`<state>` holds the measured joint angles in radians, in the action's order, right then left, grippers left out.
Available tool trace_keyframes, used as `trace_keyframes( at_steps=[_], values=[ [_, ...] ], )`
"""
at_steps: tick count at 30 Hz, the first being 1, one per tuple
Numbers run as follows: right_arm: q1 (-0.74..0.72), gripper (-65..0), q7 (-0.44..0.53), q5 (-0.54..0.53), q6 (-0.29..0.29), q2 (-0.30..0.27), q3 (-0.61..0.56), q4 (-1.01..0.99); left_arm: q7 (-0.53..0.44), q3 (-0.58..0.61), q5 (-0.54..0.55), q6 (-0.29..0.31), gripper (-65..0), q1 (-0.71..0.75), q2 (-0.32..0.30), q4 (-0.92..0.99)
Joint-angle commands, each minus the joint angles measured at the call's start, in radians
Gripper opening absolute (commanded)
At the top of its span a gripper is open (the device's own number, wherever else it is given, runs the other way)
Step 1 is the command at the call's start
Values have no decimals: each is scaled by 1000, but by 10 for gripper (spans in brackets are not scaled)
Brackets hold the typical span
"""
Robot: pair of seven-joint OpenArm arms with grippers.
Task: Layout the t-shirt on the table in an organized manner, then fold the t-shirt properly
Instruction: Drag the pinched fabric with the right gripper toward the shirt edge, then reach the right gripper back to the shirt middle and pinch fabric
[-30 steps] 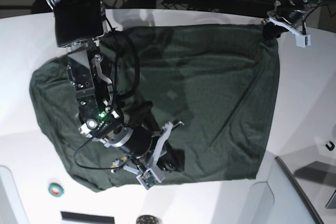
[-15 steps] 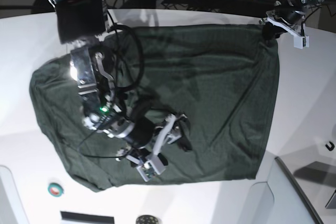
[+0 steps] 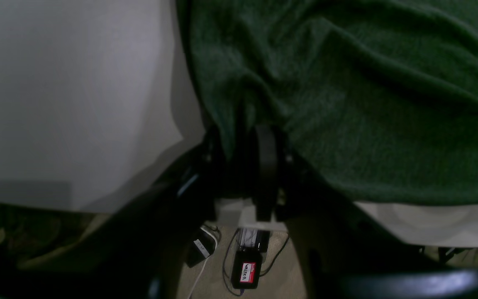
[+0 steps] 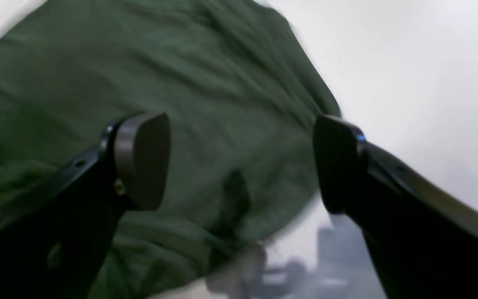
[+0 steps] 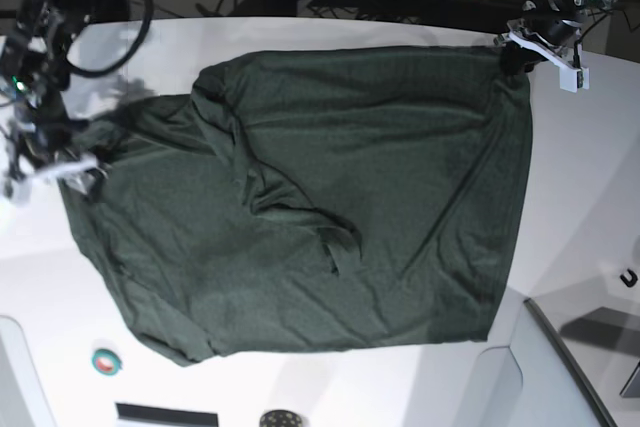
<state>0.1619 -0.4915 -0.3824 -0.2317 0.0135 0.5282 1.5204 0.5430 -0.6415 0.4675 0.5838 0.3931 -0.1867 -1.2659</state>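
My dark forest-green, wrinkly knit t-shirt (image 5: 330, 207) lies spread across the smooth white counter (image 5: 590, 197), a bunched ridge near its middle. My left gripper (image 3: 245, 166) pinches the shirt's far corner at the counter's curved edge. My right gripper (image 4: 239, 162) hangs over the shirt's opposite edge, jaws wide apart, holding nothing. To lay it out well, I judge I should grasp that loose edge and pull gently outward, keeping the pinned corner taut.

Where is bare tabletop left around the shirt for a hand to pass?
Bare table lies beyond the t-shirt hem, and between the sleeve and the small teal ring. Crowded: the top corner pinched by the left gripper, and the right gripper by the sleeve.
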Motion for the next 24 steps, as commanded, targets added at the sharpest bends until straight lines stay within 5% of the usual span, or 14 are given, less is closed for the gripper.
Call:
trace_keyframes(
  at_steps=[1, 7, 15, 19, 22, 24],
  values=[
    [-14, -150, 20, -31, -38, -22, 16, -25, 15, -4, -14, -3, -513, 5, -10, -8],
    [-48, -186, 21, -111, -99, -82, 86, -240, 15, -5, -14, -3, -513, 4, -14, -8],
    [-77, -308, 23, -111, -99, -119, 83, -341, 15, -5, -14, -3, -513, 4, -14, -8],
    [-98, -449, 23, -109, -99, -119, 82, -396, 15, -5, -14, -3, -513, 4, -14, -8],
    [-101, -650, 23, -109, -93, -131, 85, -415, 15, -5, -14, -3, -513, 7, -21, -8],
    [-100, -633, 23, -109, -93, -148, 85, -415, 15, -5, -14, -3, -513, 7, -27, -8]
  ],
)
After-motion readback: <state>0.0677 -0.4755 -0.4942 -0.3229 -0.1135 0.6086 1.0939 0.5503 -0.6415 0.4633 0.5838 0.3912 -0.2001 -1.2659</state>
